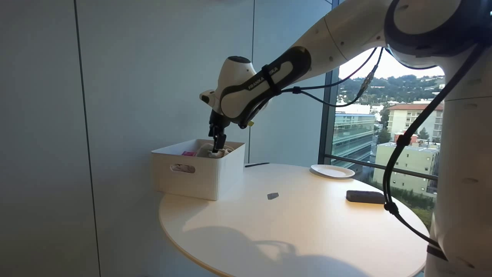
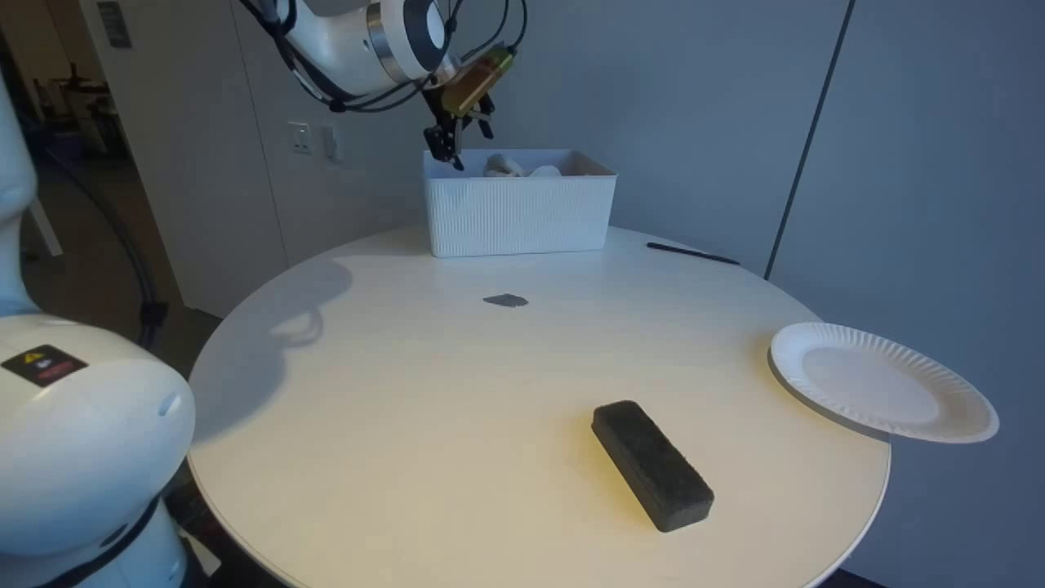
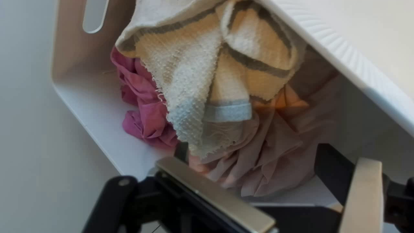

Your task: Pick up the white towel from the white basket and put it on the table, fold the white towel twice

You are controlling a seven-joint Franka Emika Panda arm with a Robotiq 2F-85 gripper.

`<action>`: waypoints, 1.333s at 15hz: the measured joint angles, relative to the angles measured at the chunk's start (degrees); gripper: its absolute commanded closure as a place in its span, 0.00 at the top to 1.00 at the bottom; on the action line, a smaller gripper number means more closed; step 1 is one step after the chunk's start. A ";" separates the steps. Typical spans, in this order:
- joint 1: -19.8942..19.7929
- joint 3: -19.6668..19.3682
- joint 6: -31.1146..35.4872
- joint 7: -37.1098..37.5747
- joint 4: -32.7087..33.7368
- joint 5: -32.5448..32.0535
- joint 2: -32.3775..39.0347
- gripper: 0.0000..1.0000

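Observation:
The white basket (image 1: 186,179) stands at the far side of the table and shows in both exterior views (image 2: 522,219). The white towel (image 3: 187,68), with dark stripes and a rough fringe, lies crumpled in the upper part of the basket in the wrist view. Only small parts of white cloth show over the rim in the exterior views. My gripper (image 3: 254,150) is open, its fingers wide apart over the basket's opening, with nothing held. It points down at the basket in both exterior views (image 1: 218,148) (image 2: 473,151). The towel's lower corner reaches close to one fingertip; I cannot tell whether they touch.
Pink cloth (image 3: 145,113) and peach cloth (image 3: 275,152) lie in the basket beside and under the towel. The round table (image 2: 457,408) holds a dark block (image 2: 653,469), a paper plate (image 2: 882,384), a black pen-like stick (image 2: 692,254) and a grey scrap (image 2: 506,300). A wall stands behind the basket.

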 measured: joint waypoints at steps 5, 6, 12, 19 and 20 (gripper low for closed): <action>-2.42 -0.03 6.37 -4.44 7.25 -2.01 8.43 1.00; -2.73 -0.05 6.79 -4.94 8.59 -2.85 9.59 0.75; -4.14 -0.32 6.61 -6.30 13.73 -4.15 14.38 0.38; -5.37 -1.00 6.05 -6.69 14.94 -4.16 15.40 0.16; -5.37 -1.13 6.00 -6.48 14.95 -4.16 14.96 0.16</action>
